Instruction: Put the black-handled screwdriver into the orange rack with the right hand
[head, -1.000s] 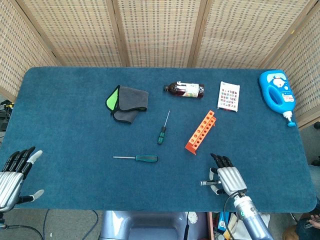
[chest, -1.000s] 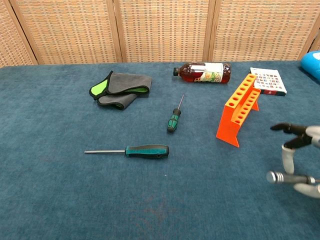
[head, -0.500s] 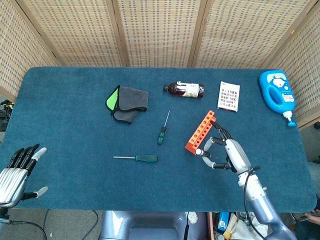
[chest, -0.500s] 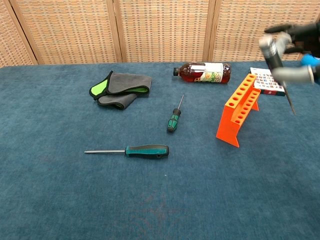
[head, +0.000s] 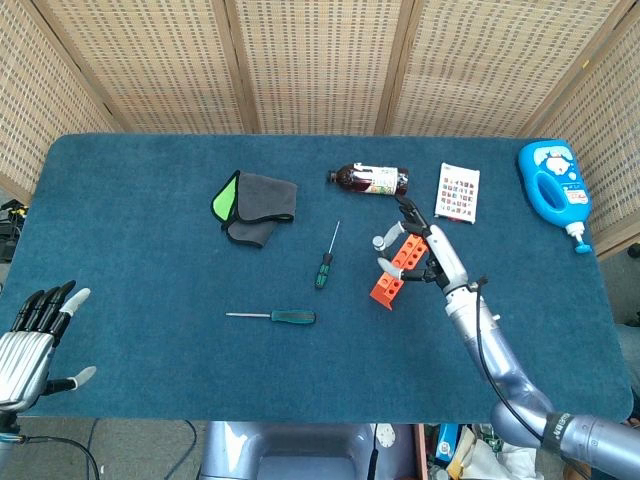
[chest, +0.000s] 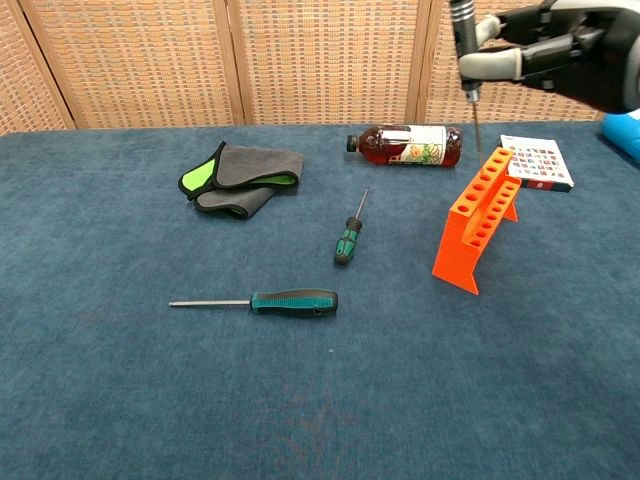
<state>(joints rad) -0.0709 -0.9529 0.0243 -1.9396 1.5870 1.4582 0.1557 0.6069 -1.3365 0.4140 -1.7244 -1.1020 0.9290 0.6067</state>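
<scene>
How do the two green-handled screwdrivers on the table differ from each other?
The larger screwdriver lies crosswise in the chest view, its tip toward the left; the smaller screwdriver lies nearly lengthwise, its tip toward the far edge. The larger screwdriver has a longer, thicker handle; the smaller one's handle is short. The larger one lies nearer the camera. Both lie flat on the blue table, untouched by either hand.

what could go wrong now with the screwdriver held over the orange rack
The right hand holds the black-handled screwdriver tip down above the far end of the orange rack. The holes sit close together in a row, so the tip may catch a rim between them rather than drop in. The rack looks light and sloped, so pressing off centre might tip or slide it toward the brown bottle lying just behind. The fingers grip only the handle, so the shaft could swing.
</scene>
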